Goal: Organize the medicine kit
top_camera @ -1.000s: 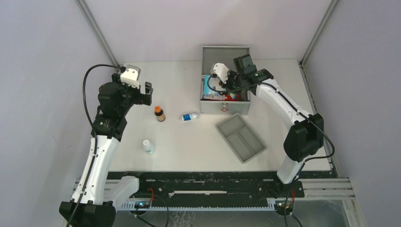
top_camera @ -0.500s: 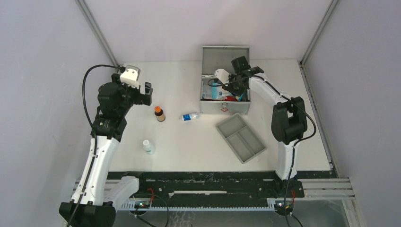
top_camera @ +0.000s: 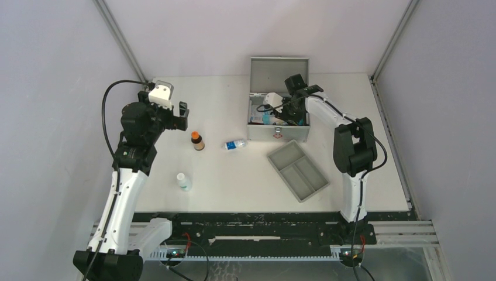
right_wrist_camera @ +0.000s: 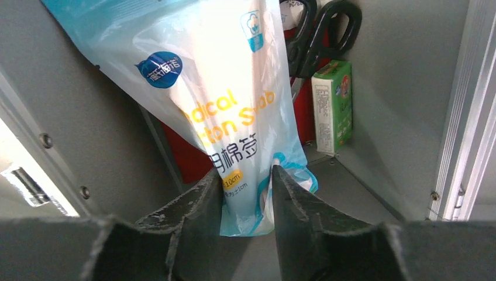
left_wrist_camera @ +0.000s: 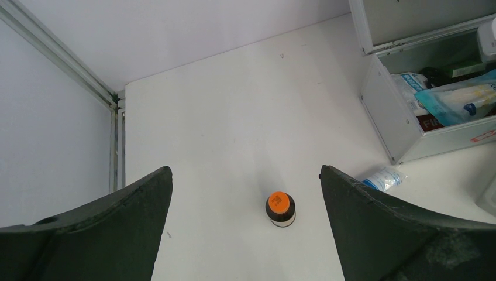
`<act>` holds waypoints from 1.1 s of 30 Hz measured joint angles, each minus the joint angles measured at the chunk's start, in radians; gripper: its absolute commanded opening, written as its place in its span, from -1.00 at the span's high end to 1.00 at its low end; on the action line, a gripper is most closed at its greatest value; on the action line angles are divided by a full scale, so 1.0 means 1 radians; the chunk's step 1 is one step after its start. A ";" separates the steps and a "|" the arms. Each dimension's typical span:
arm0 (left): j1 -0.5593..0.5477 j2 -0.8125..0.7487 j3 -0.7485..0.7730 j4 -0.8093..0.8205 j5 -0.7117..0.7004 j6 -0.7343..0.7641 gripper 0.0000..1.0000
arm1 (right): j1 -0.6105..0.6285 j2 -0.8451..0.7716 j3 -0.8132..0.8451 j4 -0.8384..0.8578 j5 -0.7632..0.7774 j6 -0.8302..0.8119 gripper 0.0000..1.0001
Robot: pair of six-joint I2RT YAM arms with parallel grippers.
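The medicine kit [top_camera: 278, 133] is a grey metal box at the back of the table, its lid [top_camera: 279, 73] standing open. My right gripper [top_camera: 285, 113] reaches down inside it. In the right wrist view my right gripper [right_wrist_camera: 247, 171] is opening around the bottom edge of a blue-white bag of cotton swabs [right_wrist_camera: 222, 88], between the kit's walls [right_wrist_camera: 403, 88]. My left gripper [top_camera: 183, 115] is open and empty, held above the table left of the kit. In the left wrist view my left gripper [left_wrist_camera: 244, 170] frames a brown bottle with an orange cap [left_wrist_camera: 280, 209].
The brown bottle [top_camera: 197, 141] stands upright. A small clear bottle [top_camera: 235, 144] lies beside the kit's front left corner. A white bottle [top_camera: 184, 181] stands nearer the front. A grey three-compartment tray [top_camera: 298, 171] lies in front of the kit. Inside the kit are black scissors [right_wrist_camera: 319, 35] and a green box [right_wrist_camera: 333, 105].
My right arm has swung in and lowered the gripper with the swab bag deeper into the kit. The left arm and the loose bottles have not moved.
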 measured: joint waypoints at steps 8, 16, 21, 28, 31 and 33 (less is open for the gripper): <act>0.000 -0.008 0.000 0.000 0.000 0.000 -1.00 | -0.003 -0.002 -0.005 0.011 0.013 -0.010 -0.12; 0.000 -0.013 0.000 0.000 -0.001 0.008 -0.99 | -0.006 -0.029 -0.005 0.018 0.010 -0.003 -0.43; 0.000 -0.013 -0.008 0.004 -0.002 0.013 -0.99 | -0.014 -0.073 -0.005 0.018 -0.014 0.014 -0.60; 0.000 -0.006 -0.064 0.010 -0.002 0.053 -0.99 | -0.058 -0.163 -0.005 0.018 -0.097 0.060 -0.82; 0.000 -0.004 -0.105 0.020 -0.002 0.088 -0.99 | -0.084 -0.205 -0.005 0.019 -0.148 0.090 -0.83; 0.000 -0.002 -0.131 0.022 -0.002 0.109 -0.99 | -0.093 -0.246 -0.006 0.019 -0.187 0.123 -0.83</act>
